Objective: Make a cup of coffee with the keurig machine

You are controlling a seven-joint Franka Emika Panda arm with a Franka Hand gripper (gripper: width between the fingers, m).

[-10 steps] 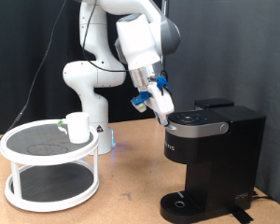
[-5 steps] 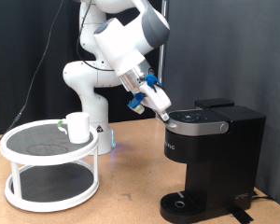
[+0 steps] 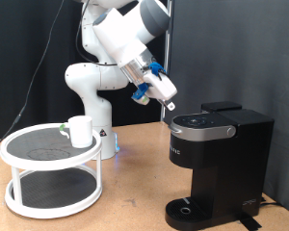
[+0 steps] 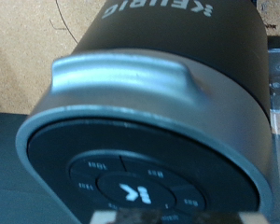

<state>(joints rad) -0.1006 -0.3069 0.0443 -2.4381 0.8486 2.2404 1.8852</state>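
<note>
- The gripper [image 3: 169, 99] is hovering mid-frame, just above the closed keurig machine [image 3: 217, 164]; its fingers are closed.
- The cup [image 3: 80, 131] is sitting at left on a white round stand [image 3: 50, 173].

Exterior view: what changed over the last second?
The gripper lifted off the front edge of the keurig machine lid and tilted up toward the exterior view's top left; its tips now hang just above the lid. Nothing was grasped or released. The lid stays shut, and the cup still sits on the round two-tier stand.
</note>
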